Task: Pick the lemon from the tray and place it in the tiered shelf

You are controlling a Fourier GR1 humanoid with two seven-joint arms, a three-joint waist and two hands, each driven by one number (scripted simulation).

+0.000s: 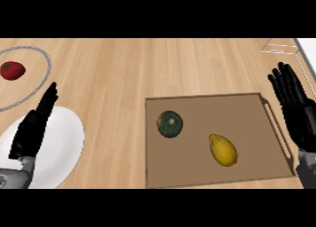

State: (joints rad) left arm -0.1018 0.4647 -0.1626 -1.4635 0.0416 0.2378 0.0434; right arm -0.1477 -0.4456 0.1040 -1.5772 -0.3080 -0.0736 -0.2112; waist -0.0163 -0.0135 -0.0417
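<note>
Looking down, we see our right hand (pixel 299 116) open, its fingers straight and pointing away from us, holding nothing. It sits at the right edge of the brown tray (pixel 187 170), just right of that rim. The lemon (pixel 223 150) lies on the tray floor to the left of this hand's palm, a little nearer to us than the palm and clearly apart from it; nothing touches it. Farther left of the hand, and a little farther from us than the lemon, lies a dark green round fruit (pixel 169 123), also on the tray and apart from the lemon. Beyond the right fingertips, at the far right corner of the wooden counter (pixel 134 66), we can make out a pale wire frame (pixel 280 46), seemingly the shelf, though little of it shows.

Our left hand (pixel 31 126) is open too, fingers straight and seen edge-on, empty, above a white plate (pixel 65 133). Beyond its fingertips and slightly to their left, a red tomato (pixel 12 70) rests inside a round clear dish (pixel 48 66).
</note>
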